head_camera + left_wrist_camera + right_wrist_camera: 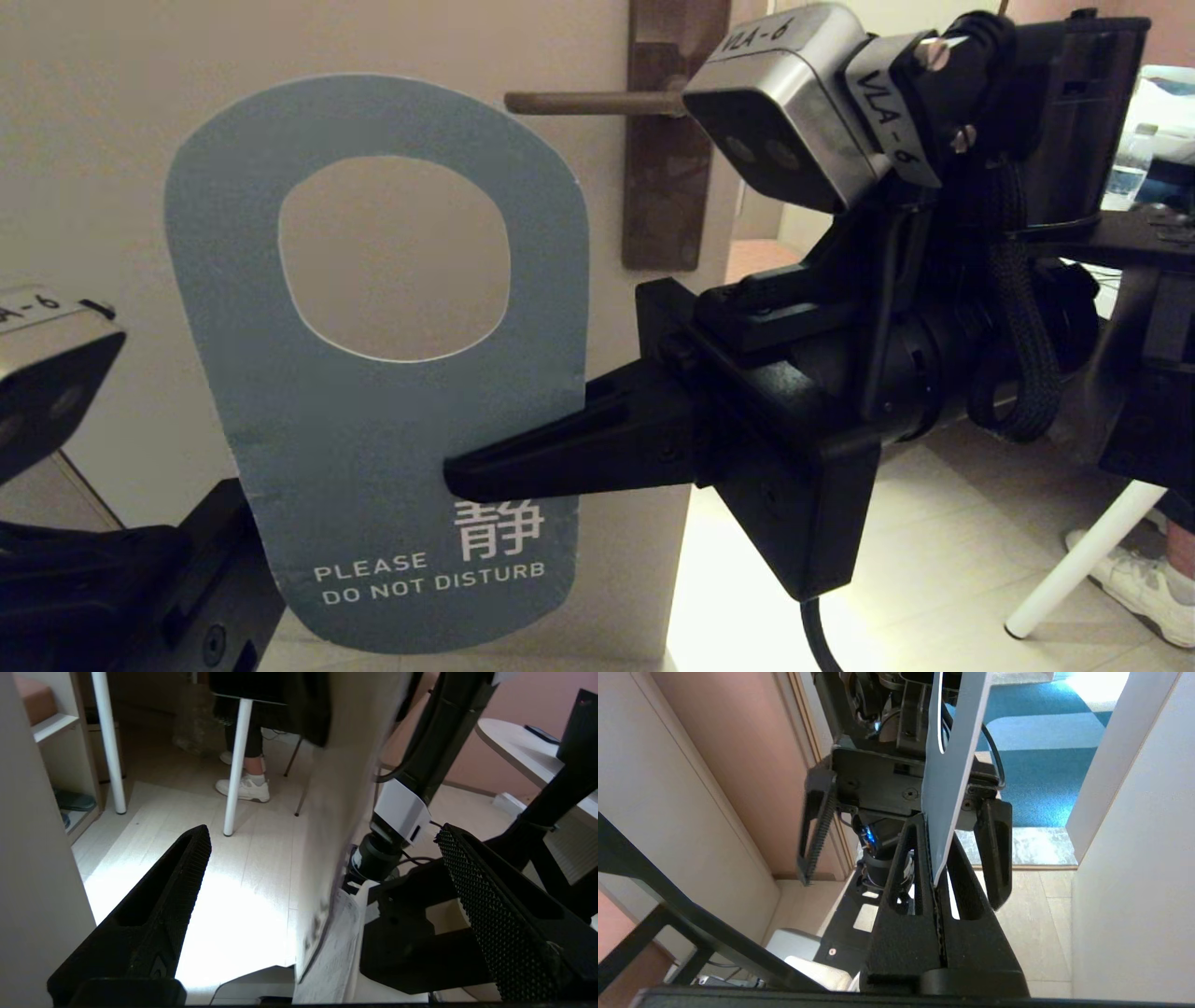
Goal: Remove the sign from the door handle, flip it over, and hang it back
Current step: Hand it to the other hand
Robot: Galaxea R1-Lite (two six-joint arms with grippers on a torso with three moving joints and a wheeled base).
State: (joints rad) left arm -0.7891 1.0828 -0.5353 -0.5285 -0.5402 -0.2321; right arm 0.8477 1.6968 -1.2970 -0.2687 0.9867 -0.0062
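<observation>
Before the beige door (93,140), right end effector (457,478) pinches the sign (373,448) reading "PLEASE DO NOT DISTURB".

You're looking at a matte black right arm (934,373), blocky housings stepping down to a right gripper (457,478) of long tapered black fingers (915,896) with fine ribbed pads. On its wrist sits a silver camera box (794,103), dark lens face, white "VLA-6" labels, held by a silver screw. A braided black cable (1018,308) loops alongside. The left gripper (322,849) matches: black wedge fingers (177,891), dotted grip texture.
</observation>
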